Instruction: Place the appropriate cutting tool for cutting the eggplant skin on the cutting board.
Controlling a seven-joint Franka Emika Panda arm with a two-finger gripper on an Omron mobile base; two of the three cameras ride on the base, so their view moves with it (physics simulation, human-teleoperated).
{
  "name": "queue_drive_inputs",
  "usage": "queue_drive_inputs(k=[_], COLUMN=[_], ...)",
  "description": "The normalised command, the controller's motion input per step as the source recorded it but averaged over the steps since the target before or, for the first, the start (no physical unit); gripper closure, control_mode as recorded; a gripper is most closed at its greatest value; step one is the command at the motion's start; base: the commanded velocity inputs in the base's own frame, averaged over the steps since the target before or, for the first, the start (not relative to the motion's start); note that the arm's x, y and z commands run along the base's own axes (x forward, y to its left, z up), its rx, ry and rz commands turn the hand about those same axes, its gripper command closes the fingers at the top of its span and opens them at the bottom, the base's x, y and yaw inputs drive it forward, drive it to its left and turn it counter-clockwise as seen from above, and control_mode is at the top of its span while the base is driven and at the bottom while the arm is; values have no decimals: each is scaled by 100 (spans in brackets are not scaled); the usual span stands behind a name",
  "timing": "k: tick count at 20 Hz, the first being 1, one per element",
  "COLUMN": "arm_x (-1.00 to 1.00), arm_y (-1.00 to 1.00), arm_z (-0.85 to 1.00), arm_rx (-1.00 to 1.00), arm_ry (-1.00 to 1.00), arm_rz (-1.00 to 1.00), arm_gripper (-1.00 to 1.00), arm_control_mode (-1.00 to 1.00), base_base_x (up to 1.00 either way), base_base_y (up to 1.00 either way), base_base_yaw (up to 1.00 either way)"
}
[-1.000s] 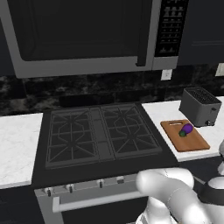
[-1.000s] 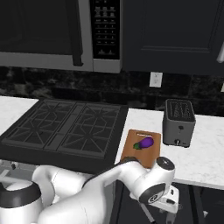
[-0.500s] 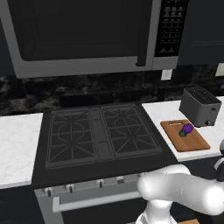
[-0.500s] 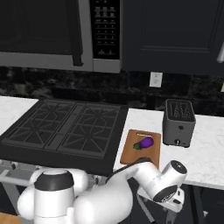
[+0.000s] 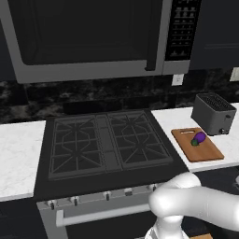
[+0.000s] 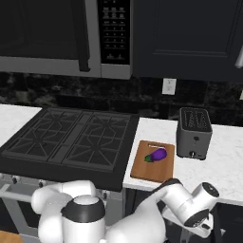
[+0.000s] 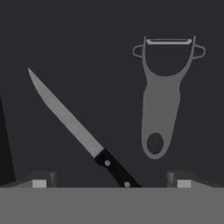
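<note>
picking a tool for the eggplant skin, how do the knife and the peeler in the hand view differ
The knife has a long pointed blade and a black riveted handle; the peeler is all grey, Y-shaped, with a short crosswise blade and a hole in its handle. The knife lies diagonally, the peeler straight. Both lie flat on the same dark surface, untouched.

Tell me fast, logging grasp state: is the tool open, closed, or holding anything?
Tool: open, holding nothing; knife and peeler lie ahead.

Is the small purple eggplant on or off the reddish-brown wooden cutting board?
On: the small purple eggplant lies on the reddish-brown wooden cutting board, toward the slot-handle end, beside the grey toaster.
</note>
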Motion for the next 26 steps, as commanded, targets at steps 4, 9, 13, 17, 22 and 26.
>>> queue_drive_inputs(k=[4,9,13,17,22,26], arm_x=[0,0,0,0,0,0], arm_y=[-4,0,0,0,0,0], arm_z=[-43,-40,-24,-18,-21,-22], arm_rx=[0,-1,-5,-8,-9,-9], arm_ry=[0,0,0,-2,-5,-7], arm_rz=[-6,-9,-11,-11,-10,-8], arm_gripper=[-100,-100,-100,-100,-100,-100], arm_control_mode=[-100,-100,-100,-100,-100,-100], base_base_x=[0,0,0,0,0,0], base_base_y=[0,0,0,0,0,0], base_base_yaw=[0,0,0,0,0,0])
